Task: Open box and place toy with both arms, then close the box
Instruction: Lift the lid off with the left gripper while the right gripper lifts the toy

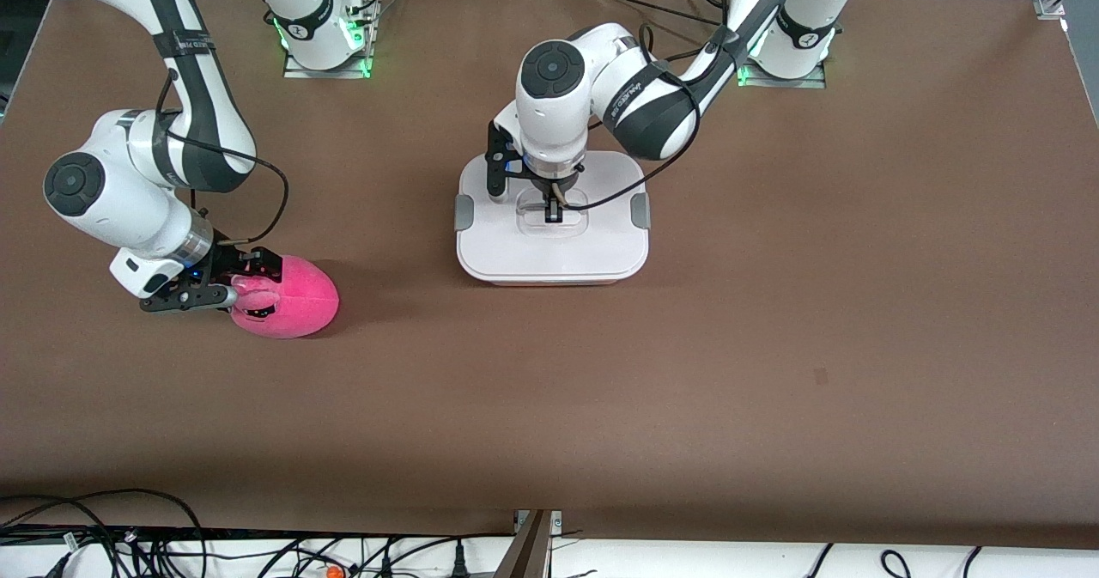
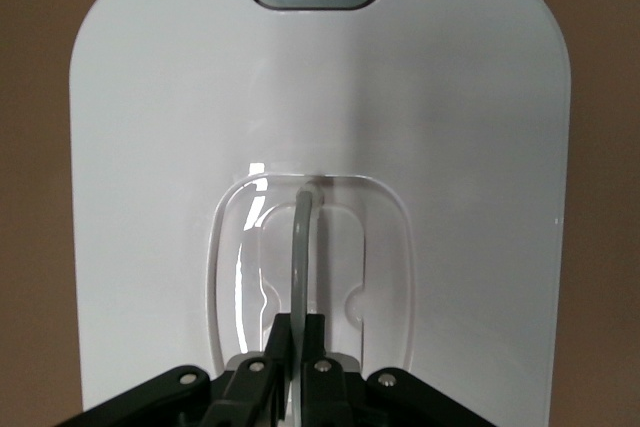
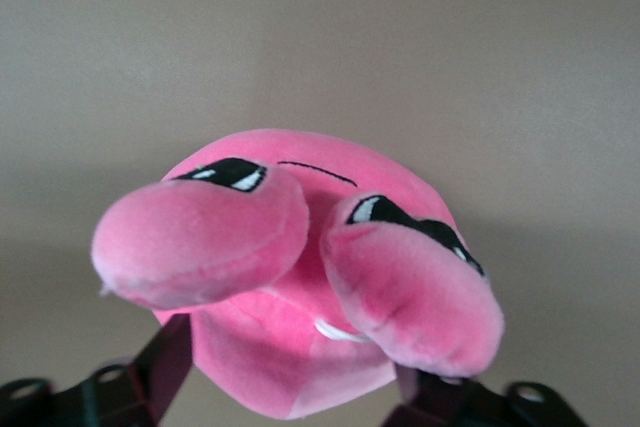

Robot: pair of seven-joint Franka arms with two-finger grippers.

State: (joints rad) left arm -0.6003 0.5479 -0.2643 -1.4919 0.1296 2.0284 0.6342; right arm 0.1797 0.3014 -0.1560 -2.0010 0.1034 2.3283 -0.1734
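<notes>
The box stands mid-table with its white lid on and a grey clip at each end. My left gripper comes down from above onto the lid's middle. It is shut on the clear handle, which stands upright between the fingers. The pink toy lies on the table toward the right arm's end, nearer the front camera than the box. My right gripper reaches it from above. Its fingers stand open at both flanks of the toy below the ears.
The brown table stretches bare round both things. Loose cables lie along the table's edge nearest the front camera. The two arm bases stand at the edge farthest from it.
</notes>
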